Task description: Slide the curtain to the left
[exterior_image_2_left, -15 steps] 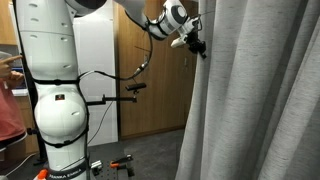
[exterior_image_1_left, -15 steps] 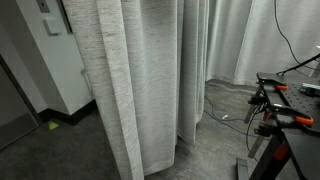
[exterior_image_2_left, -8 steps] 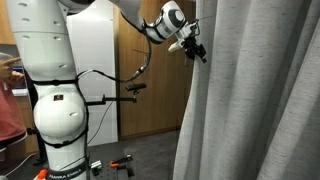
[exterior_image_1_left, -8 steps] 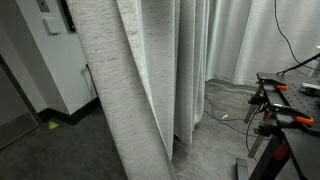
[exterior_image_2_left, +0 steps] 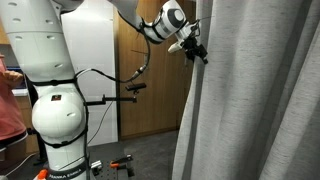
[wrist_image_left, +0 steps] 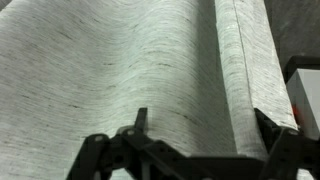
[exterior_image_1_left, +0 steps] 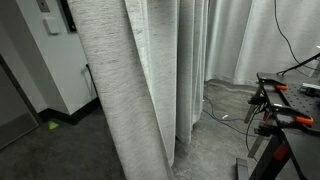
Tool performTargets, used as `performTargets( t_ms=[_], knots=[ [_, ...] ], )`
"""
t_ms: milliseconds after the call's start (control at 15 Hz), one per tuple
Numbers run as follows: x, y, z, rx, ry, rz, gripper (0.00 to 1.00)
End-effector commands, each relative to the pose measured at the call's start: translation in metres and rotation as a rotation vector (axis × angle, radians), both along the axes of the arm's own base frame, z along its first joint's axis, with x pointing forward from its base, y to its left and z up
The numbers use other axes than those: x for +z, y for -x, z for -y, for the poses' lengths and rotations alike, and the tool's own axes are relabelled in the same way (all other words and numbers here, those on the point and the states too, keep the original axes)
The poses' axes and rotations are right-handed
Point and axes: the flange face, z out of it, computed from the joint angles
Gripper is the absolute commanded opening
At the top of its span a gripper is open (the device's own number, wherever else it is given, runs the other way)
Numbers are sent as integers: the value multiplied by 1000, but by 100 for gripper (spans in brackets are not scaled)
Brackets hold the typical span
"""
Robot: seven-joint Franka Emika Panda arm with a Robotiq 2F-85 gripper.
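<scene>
The curtain [exterior_image_1_left: 120, 90] is a tall off-white fabric with fine horizontal streaks, hanging in pleats to the floor. In an exterior view its edge [exterior_image_2_left: 205, 100] runs down just beside my gripper [exterior_image_2_left: 197, 52], which reaches in high up from the left. In the wrist view the curtain [wrist_image_left: 120, 70] fills the picture, with a folded pleat [wrist_image_left: 250, 70] on the right. My gripper [wrist_image_left: 202, 114] stands open, its two dark fingers wide apart in front of the cloth and clamping nothing.
Smoother white sheer drapes [exterior_image_1_left: 260, 40] hang behind. A table with orange clamps [exterior_image_1_left: 290, 105] stands at the right, with cables on the floor [exterior_image_1_left: 225, 110]. The white robot body [exterior_image_2_left: 55, 100] and a wooden wall panel [exterior_image_2_left: 140, 100] are left of the curtain.
The jaws have opened and let go of the curtain's edge. The curtain's folds have shifted and hang in a bunch about as wide as a second ago.
</scene>
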Motion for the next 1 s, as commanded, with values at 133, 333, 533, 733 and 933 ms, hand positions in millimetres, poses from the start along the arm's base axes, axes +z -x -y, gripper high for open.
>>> performTargets(
  t_ms=[133, 333, 533, 733, 933],
  knots=[
    [9, 36, 43, -78, -19, -16, 100],
    [12, 51, 63, -135, -7, -14, 100],
    [15, 61, 74, -159, 8, -8, 100],
    [15, 68, 66, -113, 12, -16, 100],
    [15, 79, 36, 7, -4, -36, 100]
  ],
)
